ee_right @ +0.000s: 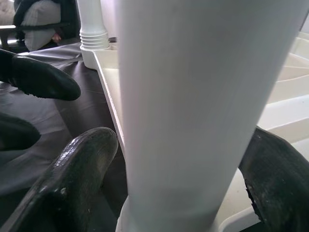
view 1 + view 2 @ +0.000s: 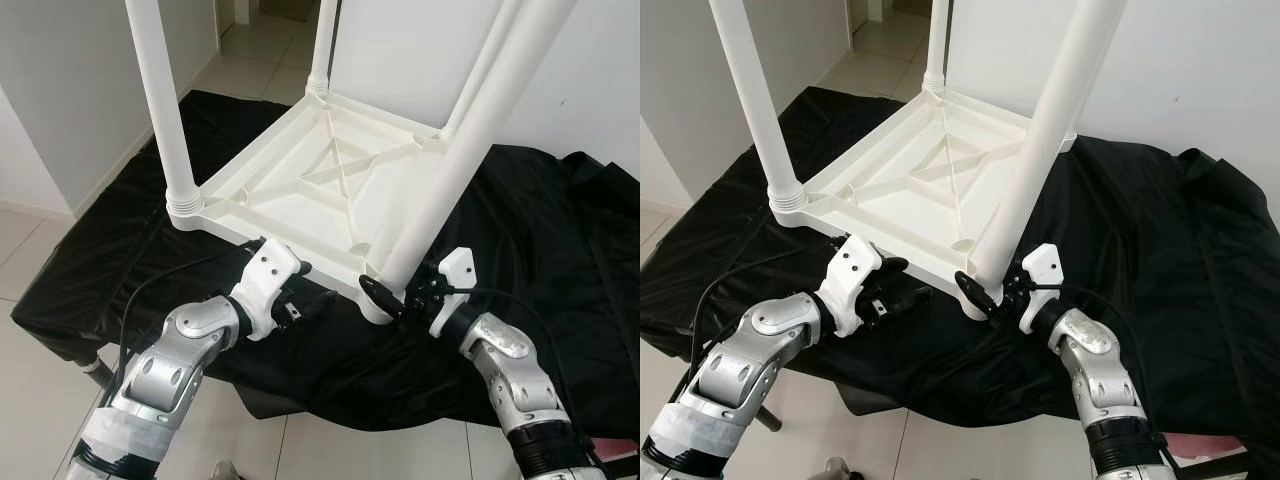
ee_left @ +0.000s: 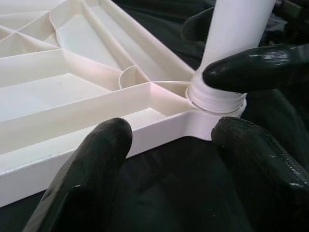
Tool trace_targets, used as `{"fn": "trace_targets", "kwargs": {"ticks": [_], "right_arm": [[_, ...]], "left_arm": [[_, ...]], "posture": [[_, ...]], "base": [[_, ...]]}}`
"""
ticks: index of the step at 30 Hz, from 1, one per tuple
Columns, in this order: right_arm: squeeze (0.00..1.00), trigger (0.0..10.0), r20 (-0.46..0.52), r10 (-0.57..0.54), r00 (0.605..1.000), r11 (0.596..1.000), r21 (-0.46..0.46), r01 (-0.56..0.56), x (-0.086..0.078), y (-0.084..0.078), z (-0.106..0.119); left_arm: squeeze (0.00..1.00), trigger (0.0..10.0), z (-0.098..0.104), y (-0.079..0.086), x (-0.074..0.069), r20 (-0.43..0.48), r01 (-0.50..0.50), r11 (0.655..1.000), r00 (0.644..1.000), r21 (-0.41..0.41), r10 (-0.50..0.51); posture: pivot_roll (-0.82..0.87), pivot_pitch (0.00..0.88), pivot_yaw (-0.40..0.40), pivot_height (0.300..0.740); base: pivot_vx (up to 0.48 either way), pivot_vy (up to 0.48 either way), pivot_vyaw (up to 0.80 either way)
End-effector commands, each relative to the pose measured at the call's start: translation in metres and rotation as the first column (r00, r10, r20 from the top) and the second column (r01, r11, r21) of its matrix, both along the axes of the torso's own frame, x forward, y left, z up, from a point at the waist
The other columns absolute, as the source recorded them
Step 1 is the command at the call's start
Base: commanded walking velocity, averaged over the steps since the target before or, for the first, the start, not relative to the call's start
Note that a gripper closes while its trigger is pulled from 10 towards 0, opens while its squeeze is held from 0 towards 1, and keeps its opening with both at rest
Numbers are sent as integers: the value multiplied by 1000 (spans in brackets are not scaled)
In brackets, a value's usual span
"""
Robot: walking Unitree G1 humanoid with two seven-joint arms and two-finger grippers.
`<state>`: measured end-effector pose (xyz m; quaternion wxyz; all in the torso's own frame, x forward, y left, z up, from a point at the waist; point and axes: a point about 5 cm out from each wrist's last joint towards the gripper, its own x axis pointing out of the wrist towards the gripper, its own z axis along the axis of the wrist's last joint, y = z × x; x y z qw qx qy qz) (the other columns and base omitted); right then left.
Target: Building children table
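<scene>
Your left gripper (image 2: 312,303) sits open at the near edge of the upturned table (image 2: 300,180), which lies on the black cloth (image 2: 560,240). Your right gripper (image 2: 385,297) has its fingers on either side of the near leg (image 2: 470,140), gripping it just above its socket.

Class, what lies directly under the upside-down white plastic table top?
A wrinkled black cloth lies under the upside-down white plastic table top and spreads past the near, left and right edges. What supports the cloth beneath is covered.
</scene>
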<state>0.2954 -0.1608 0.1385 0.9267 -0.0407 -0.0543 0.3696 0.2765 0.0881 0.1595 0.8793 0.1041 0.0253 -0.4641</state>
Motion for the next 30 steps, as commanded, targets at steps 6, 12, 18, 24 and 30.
{"fn": "trace_targets", "kwargs": {"ticks": [6,12,18,24,30], "right_arm": [[0,10000,-7,32,999,999,-31,-32,9,0,-1],[0,4588,-19,31,999,999,-11,-32,18,6,-6],[0,0,-19,43,999,999,4,-43,19,9,-6],[0,0,-31,50,998,999,20,-49,15,8,-9],[0,10000,-23,26,999,998,54,-25,12,11,-8]], "left_arm": [[0,10000,4,-11,-8,18,110,994,994,-2,-110],[0,10000,5,-18,-13,22,139,990,990,-7,-139],[0,10000,4,-22,-13,23,145,989,989,-9,-145],[0,10000,4,-21,-13,26,142,990,990,-7,-142],[0,10000,4,-21,-12,26,142,990,990,-2,-142]], "posture": [[17,11,-91,740],[26,1,-99,740],[29,0,-103,740],[26,0,-101,740],[20,0,-99,740]], "base": [[0,0,0],[0,0,0],[0,0,0],[0,0,0],[0,0,0]]}}
